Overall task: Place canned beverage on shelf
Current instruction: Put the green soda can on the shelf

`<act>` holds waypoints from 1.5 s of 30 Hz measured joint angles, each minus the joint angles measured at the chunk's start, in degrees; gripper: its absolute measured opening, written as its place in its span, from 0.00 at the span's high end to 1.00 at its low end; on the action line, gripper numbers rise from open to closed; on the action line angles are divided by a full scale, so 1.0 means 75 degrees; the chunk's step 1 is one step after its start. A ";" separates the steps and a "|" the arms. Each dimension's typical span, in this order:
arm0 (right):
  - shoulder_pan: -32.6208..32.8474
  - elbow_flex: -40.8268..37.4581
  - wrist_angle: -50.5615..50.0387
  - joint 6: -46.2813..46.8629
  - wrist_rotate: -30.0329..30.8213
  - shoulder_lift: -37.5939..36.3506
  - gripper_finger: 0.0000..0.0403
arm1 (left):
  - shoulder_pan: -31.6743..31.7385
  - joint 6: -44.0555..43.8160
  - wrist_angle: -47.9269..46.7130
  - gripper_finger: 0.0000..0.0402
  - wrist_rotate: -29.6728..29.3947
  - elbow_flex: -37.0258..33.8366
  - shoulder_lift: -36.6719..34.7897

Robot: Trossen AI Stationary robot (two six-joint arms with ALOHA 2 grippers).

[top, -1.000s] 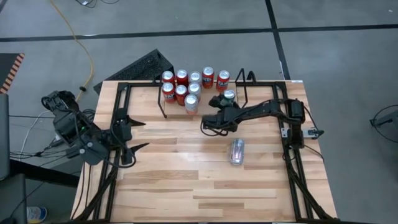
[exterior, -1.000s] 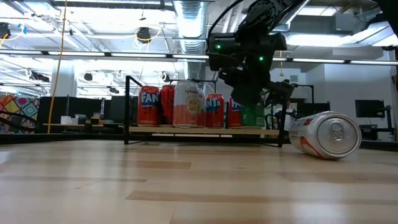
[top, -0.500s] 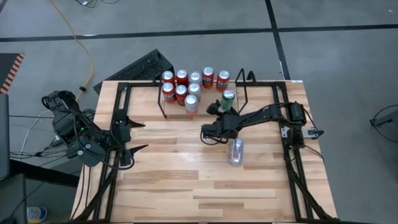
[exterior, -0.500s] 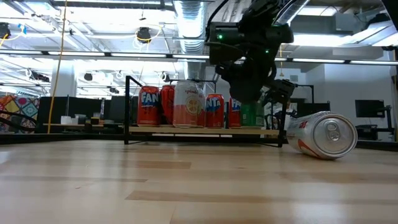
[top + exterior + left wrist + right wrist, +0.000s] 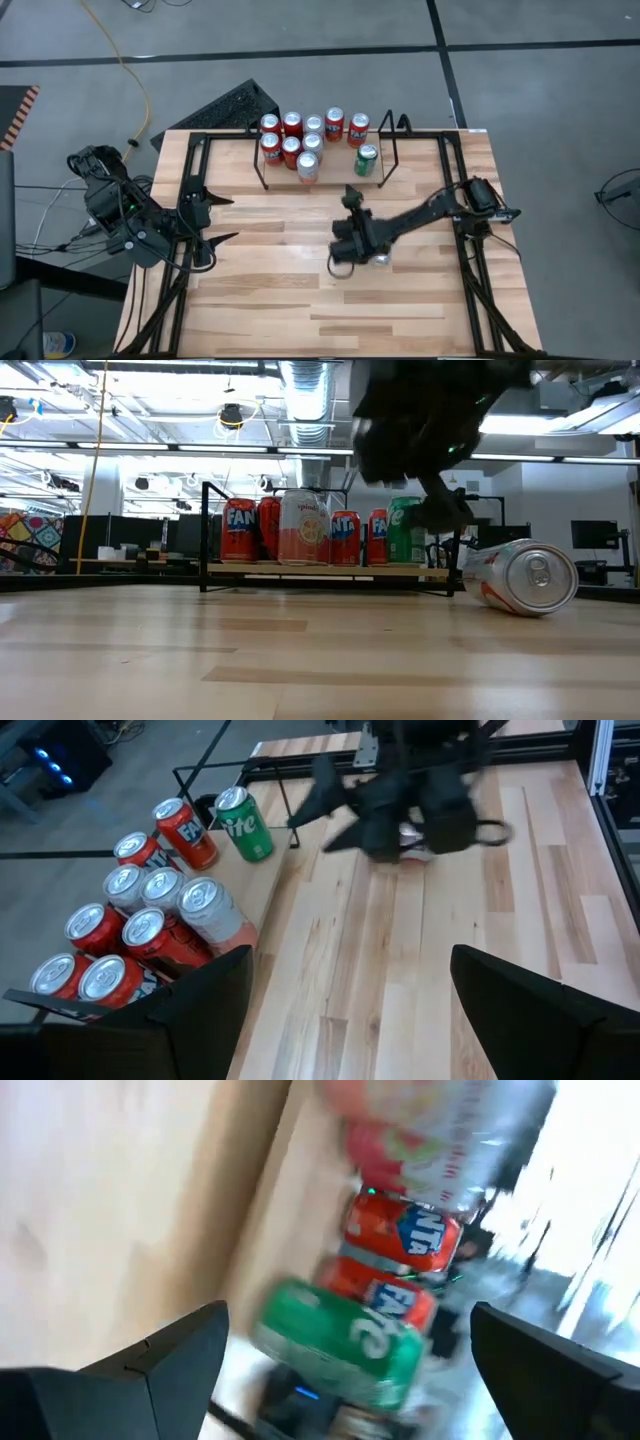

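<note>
The green can (image 5: 366, 159) stands upright on the shelf (image 5: 325, 170), at the shelf's 3 o'clock end in the high view, just inside the upright end loop. At 9 to 11 o'clock from it on the same shelf stands a cluster of red cans (image 5: 290, 137), with one pale orange-and-white can (image 5: 307, 167) at the cluster's front edge. None of these touches a pincer.

A silver can (image 5: 520, 577) lies on its side on the desk (image 5: 300, 300), off the shelf, at roughly 6 o'clock from the green can in the high view. There the right arm covers most of it.

The right pincer (image 5: 345, 262) hangs over the desk centre, between the lying can and the shelf. Its fingers (image 5: 150, 1355) are spread wide and hold nothing; the right wrist view looks between them toward the green can and the red cans behind it.

The left pincer (image 5: 215, 215) waits at the desk's 9 o'clock edge, fingers apart and empty.
</note>
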 joint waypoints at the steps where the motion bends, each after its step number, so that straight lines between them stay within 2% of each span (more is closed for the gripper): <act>1: 0.0202 0.0008 0.0010 0.0915 0.0000 0.0000 0.01 | 0.0000 0.0000 0.0000 0.19 0.0000 0.0000 0.0000; 6: 0.1119 0.0686 -0.0278 0.6059 -0.0006 0.0000 0.01 | 0.0000 -0.0053 0.0000 0.19 -0.0005 0.0000 0.0000; 9: 0.1363 0.1466 -0.1185 0.8451 0.0184 0.0000 0.01 | 0.0000 -0.0044 0.0000 0.19 -0.0035 0.0000 0.0000; 13: 0.1172 0.2851 -0.3258 1.0216 0.0675 0.0000 0.01 | 0.0003 -0.0043 0.0003 0.19 -0.0227 0.0000 0.0000; 15: 0.0945 0.3678 -0.4351 1.0820 0.0433 0.0000 0.01 | 0.0003 -0.0107 0.0003 0.19 -0.0298 0.0000 0.0000; 17: 0.0665 0.4434 -0.4971 1.1518 -0.0151 -0.0011 0.02 | 0.0001 -0.0186 0.0003 0.19 -0.0309 0.0000 0.0000; 21: -0.0158 0.4777 -0.4800 1.1010 -0.1312 -0.0327 0.04 | 0.0003 -0.0239 0.0003 0.19 -0.0282 0.0000 -0.0001; 24: -0.1012 0.4787 -0.4953 1.0908 -0.2674 -0.0505 0.05 | 0.0003 -0.0320 0.0003 0.19 -0.0239 -0.0003 -0.0003; 26: -0.1503 0.4776 -0.4914 1.0233 -0.3236 -0.0512 0.05 | 0.0003 -0.0399 0.0003 0.19 -0.0200 -0.0001 -0.0003; 29: -0.2099 0.4779 -0.4829 0.9368 -0.3742 -0.0533 0.05 | 0.0002 -0.0429 0.0003 0.19 -0.0099 -0.0003 -0.0003; 34: -0.2981 0.4779 -0.4681 0.8933 -0.3982 -0.0533 0.05 | 0.0000 -0.0457 0.0003 0.19 -0.0003 -0.0003 -0.0003; 38: -0.3608 0.4779 -0.4256 0.7858 -0.4931 -0.0530 0.05 | 0.0003 -0.0458 0.0000 0.19 -0.0020 -0.0003 -0.0003; 41: -0.3969 0.4779 -0.3939 0.7056 -0.5392 -0.0530 0.05 | 0.0003 -0.0458 0.0001 0.19 -0.0020 -0.0003 -0.0003; 45: -0.4258 0.4779 -0.3622 0.6335 -0.5566 -0.0530 0.05 | 0.0000 -0.0458 0.0000 0.19 -0.0011 -0.0003 -0.0003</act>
